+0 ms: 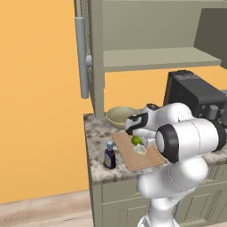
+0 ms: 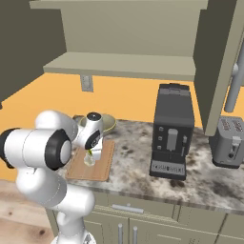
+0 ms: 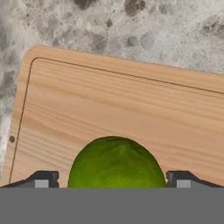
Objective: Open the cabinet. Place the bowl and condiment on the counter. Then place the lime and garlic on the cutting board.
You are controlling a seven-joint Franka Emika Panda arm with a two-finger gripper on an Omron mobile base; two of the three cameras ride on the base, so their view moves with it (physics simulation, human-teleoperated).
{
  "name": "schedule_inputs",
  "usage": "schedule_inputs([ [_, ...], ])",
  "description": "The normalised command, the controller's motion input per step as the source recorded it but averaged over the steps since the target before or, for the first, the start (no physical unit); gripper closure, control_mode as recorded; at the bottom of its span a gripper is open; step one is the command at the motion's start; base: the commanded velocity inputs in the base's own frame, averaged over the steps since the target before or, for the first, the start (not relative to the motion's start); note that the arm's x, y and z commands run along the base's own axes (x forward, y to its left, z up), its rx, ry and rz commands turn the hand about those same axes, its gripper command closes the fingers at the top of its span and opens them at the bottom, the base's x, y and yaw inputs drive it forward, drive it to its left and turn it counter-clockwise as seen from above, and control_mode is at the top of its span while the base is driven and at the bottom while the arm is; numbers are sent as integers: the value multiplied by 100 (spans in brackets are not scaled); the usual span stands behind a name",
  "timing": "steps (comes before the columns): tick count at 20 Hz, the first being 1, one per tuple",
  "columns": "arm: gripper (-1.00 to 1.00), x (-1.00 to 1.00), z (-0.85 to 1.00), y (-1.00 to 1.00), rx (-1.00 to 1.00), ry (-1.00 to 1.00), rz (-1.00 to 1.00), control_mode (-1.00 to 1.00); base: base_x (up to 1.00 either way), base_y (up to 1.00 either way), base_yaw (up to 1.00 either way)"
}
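While the white arm bends low over the counter (image 1: pixel 95 133), its pincer (image 3: pixel 113 178) hangs just above the cutting board (image 3: pixel 131 105). The two dark tips stand wide apart. The lime (image 3: pixel 116 162) sits between them, down on the board, and I cannot tell if the tips touch it. They do not look pressed on it.

From the left base view the lime (image 1: pixel 136 140) lies right under the pincer, on the board (image 1: pixel 133 159). The garlic (image 1: pixel 140 149) is just beside the lime, on the near side of it, also on the board. The bowl (image 1: pixel 120 116) rests on the counter just past the pincer, near the wall. The condiment (image 1: pixel 109 156) stands upright on the counter, to the left of the pincer, just beside the board's left edge.

High above the pincer the cabinet (image 1: pixel 150 31) is open. Its door (image 1: pixel 84 53) with the long grey handle (image 1: pixel 82 57) swings out to the left. Well off to the right of the pincer stands a black coffee machine (image 2: pixel 171 131), and past that a grey toaster (image 2: pixel 231 143).
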Motion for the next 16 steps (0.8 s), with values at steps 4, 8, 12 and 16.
schedule_inputs([
  [4, -100, -19, 26, 0, 0, -3, 5, -100, 0, 0, 0],
  [8, -100, -29, 38, 0, 0, 0, 5, -100, 0, 0, 0],
  [12, -100, -37, 50, 0, 0, 0, 4, -100, 0, 0, 0],
  [16, -100, -45, 62, 0, 0, 0, 4, -100, 0, 0, 0],
])
